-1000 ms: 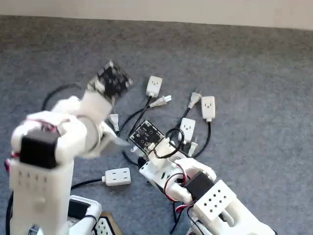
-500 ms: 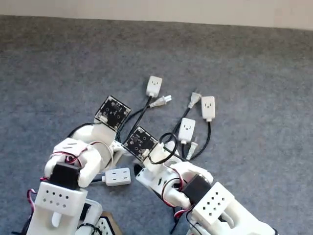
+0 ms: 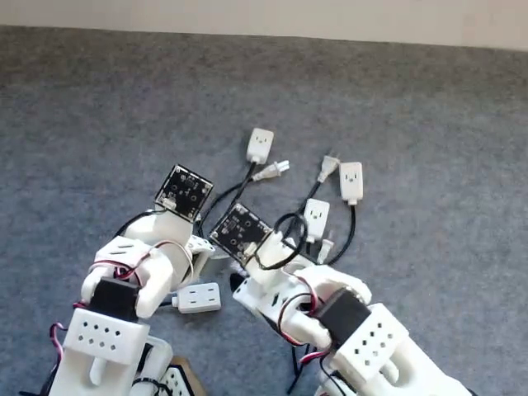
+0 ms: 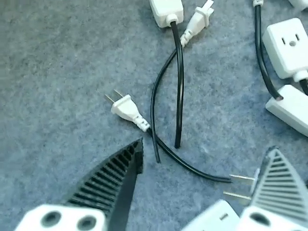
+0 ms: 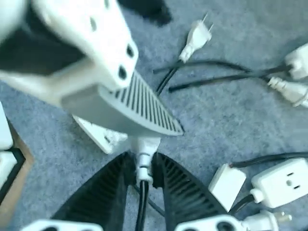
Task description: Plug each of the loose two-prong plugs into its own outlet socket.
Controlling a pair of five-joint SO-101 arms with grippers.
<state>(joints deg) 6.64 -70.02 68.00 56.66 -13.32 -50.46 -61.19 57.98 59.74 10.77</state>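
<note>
Right pincer [image 5: 142,163] is clenched on a white two-prong plug [image 5: 143,147]. Left pincer [image 4: 207,149] is released, hovering right next to it. Another loose plug [image 4: 124,107] lies flat on the carpet [image 3: 429,107]. In the high view, an outlet socket [image 3: 198,297] sits at 6 o'clock from the pincers.

The surface [image 3: 429,124] is a grey carpet with a short and rough pile, the same everywhere. Along its far edge runs a pale, plain strip [image 3: 330,16], maybe a wall or a board; I cannot tell which. At the near edge, toward the left corner, lies a flat brown piece [image 3: 188,373] like cardboard, cut off by the frame. The right wrist view shows this brown piece [image 5: 17,192] flat on the carpet.
</note>
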